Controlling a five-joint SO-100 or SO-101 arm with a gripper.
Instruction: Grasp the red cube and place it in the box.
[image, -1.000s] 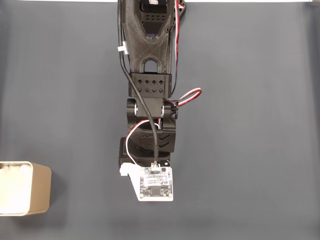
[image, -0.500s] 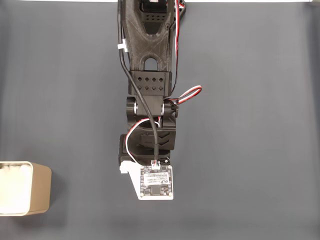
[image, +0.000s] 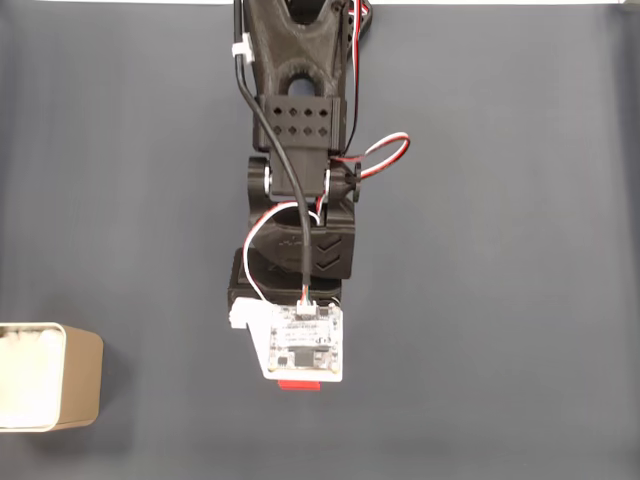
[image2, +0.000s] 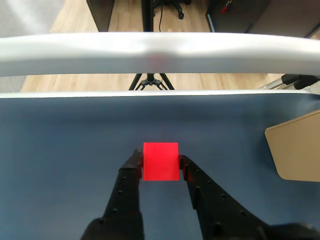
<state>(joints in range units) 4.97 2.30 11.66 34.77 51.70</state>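
The gripper (image2: 160, 161) has its jaws pinching the red cube (image2: 160, 161) above the dark blue desk (image2: 65, 145) in the wrist view, the box (image2: 295, 147) at 3 o'clock.

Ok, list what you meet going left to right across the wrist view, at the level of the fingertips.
Left finger → red cube → right finger → box, at the right edge.
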